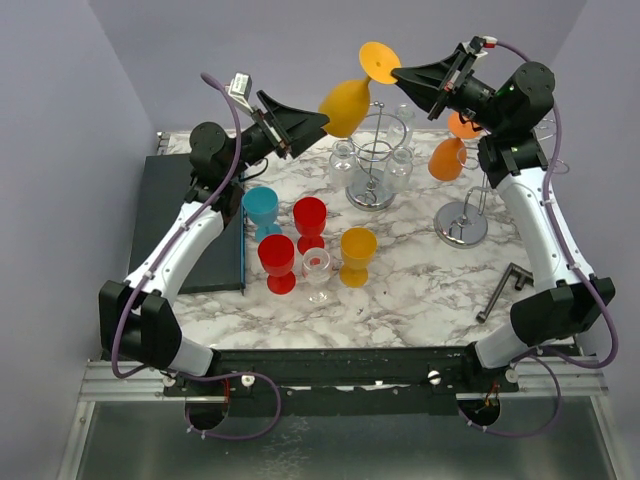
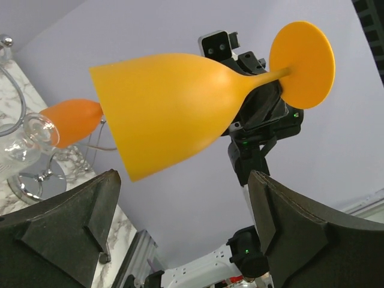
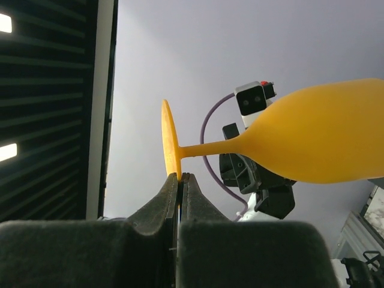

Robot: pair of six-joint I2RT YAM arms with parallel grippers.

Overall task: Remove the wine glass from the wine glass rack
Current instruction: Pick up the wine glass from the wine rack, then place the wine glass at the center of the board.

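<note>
One yellow wine glass [image 1: 345, 105] off its hanger, held sideways in the air above the wine glass rack [image 1: 370, 194].
Right gripper [image 1: 398, 73] pinched tight on the foot's thin edge. Left gripper [image 1: 322, 122] spread wide, empty, jaws either side of the bowl, not touching. Probably light, stiff plastic, smooth and slippery; the edge pinch looks weak, so stem or bowl is the safer hold.

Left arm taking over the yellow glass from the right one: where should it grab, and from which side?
Probably the bowl, from the left, where the open left gripper hovers. The yellow glass lies sideways in the air; the right gripper pinches the foot at its rim, leaving the thin stem free.
</note>
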